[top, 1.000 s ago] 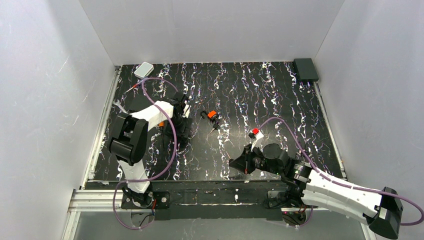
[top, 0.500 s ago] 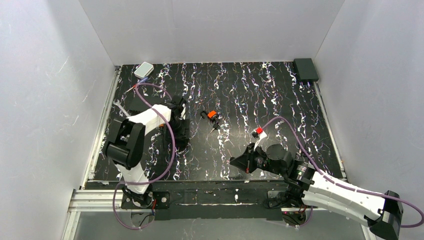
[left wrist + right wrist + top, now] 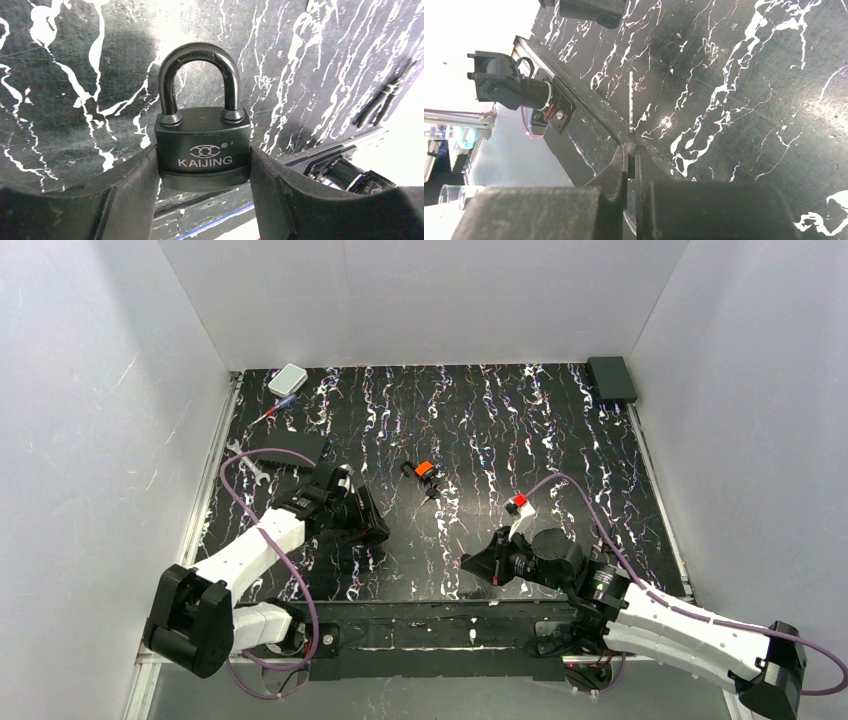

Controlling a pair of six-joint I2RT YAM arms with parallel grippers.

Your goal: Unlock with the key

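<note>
- Now left gripper [image 3: 202, 172] is clamping one dark metal padlock [image 3: 202, 135] by its body.
- Meanwhile right gripper [image 3: 631, 150] is pinching shut on one thin-bladed metal key [image 3: 630, 100].

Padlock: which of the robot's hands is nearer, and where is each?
Left. The left hand grips the padlock between its fingers; the right hand, shut on the key, is apart, to the padlock's right in the top view.
</note>
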